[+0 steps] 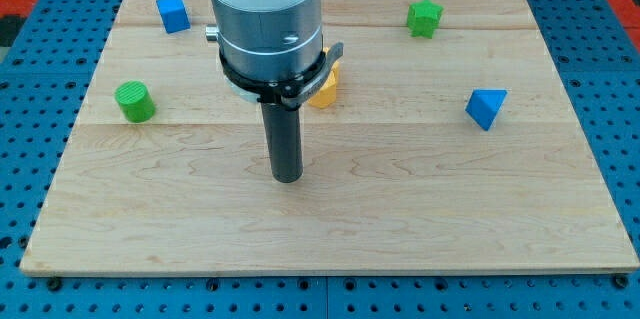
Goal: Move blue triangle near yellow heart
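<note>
The blue triangle (486, 108) lies on the wooden board (400, 209) at the view's right. A yellow block (325, 89), likely the heart, sits near the middle top, mostly hidden behind my arm's grey body. My tip (288, 178) rests on the board at the view's centre, below the yellow block and far to the left of the blue triangle, touching neither.
A blue cube (173, 13) sits at the top left. A green cylinder (134, 101) sits at the left. A green star-like block (424, 17) sits at the top right. A blue pegboard (30, 109) surrounds the board.
</note>
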